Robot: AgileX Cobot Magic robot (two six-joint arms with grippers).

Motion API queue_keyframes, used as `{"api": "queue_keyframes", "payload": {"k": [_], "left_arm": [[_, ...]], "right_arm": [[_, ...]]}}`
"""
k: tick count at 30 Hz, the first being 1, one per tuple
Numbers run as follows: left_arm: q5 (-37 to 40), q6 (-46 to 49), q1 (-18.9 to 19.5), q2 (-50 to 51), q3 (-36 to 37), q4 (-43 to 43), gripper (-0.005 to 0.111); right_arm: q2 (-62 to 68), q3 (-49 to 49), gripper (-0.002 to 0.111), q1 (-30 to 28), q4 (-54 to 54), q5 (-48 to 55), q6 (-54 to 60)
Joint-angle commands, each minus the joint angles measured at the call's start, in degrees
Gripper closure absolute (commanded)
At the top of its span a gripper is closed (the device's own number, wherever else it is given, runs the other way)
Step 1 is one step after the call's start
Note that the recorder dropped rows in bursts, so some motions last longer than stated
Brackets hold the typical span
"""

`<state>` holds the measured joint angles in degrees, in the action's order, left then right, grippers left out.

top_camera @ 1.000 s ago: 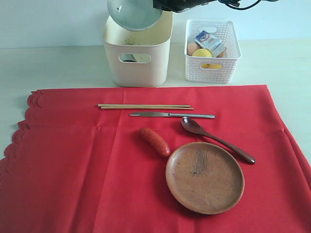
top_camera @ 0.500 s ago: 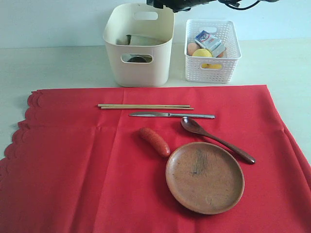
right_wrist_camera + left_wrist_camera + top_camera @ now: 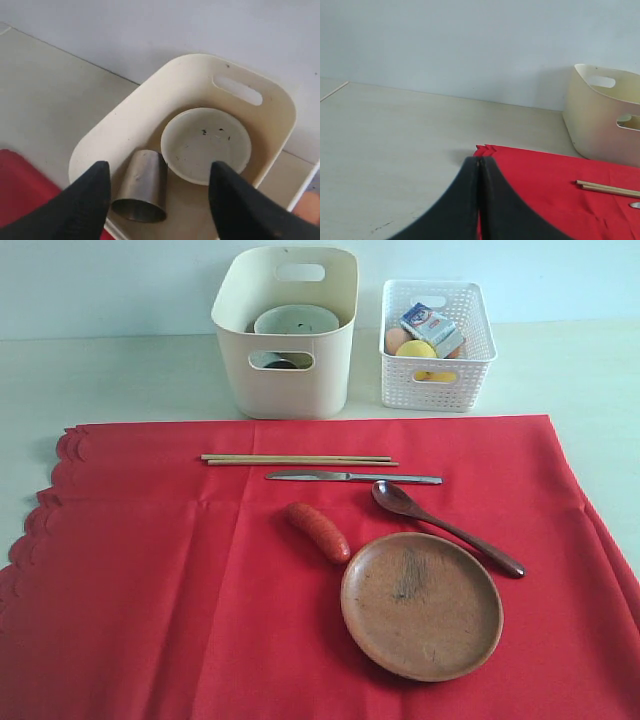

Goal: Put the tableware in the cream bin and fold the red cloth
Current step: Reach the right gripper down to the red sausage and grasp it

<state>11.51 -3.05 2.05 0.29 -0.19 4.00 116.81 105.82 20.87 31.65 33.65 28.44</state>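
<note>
Exterior view: the cream bin (image 3: 285,390) stands on the pale desk (image 3: 120,370) near its far edge, just past the far hem of the red cloth (image 3: 150,590). Inside it sits the pale speckled bowl (image 3: 295,318), upright. The right wrist view shows the steel cup (image 3: 140,192) lying on its side beside the bowl, touching it.

Beside the bin is a white lattice basket (image 3: 437,375) holding a lemon (image 3: 417,350), an egg (image 3: 397,338) and a small blue-and-white packet (image 3: 432,322). Its print is too small to read.

The cloth covers the near part of the desk, its scalloped edge along the left side. On it, nearest the bin, lie the wooden chopsticks (image 3: 298,459), side by side. Just nearer lies the slim metal knife (image 3: 350,477), parallel to them. The dark wooden spoon (image 3: 445,525) lies slantwise with its handle just beside the round brown wooden plate (image 3: 421,605). A red sausage (image 3: 318,531) lies near the plate's left rim.

The right gripper (image 3: 159,167) hangs over the bin with its jaws spread wide and nothing between them. The left gripper (image 3: 479,162) is closed tip to tip, held well above the desk.
</note>
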Motion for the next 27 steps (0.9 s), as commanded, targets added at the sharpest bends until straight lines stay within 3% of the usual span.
{"api": "queue_keyframes", "payload": {"k": [1,11,15,27], "left_arm": [[-0.13,0.32,0.10,-0.29,0.19,0.20,0.107],[-0.13,0.32,0.10,-0.29,0.19,0.20,0.107],[-0.13,0.32,0.10,-0.29,0.19,0.20,0.107],[-0.13,0.32,0.10,-0.29,0.19,0.20,0.107]], "right_arm": [[-4.43,0.34,0.052,-0.19,-7.11,6.04,0.00],[-13.14,-2.59,0.052,-0.19,-14.90,14.76,-1.32],[-17.66,-7.99,0.052,-0.19,-19.89,15.55,-3.20],[-30.27,-28.59,0.052,-0.19,-20.18,11.64,-3.03]]}}
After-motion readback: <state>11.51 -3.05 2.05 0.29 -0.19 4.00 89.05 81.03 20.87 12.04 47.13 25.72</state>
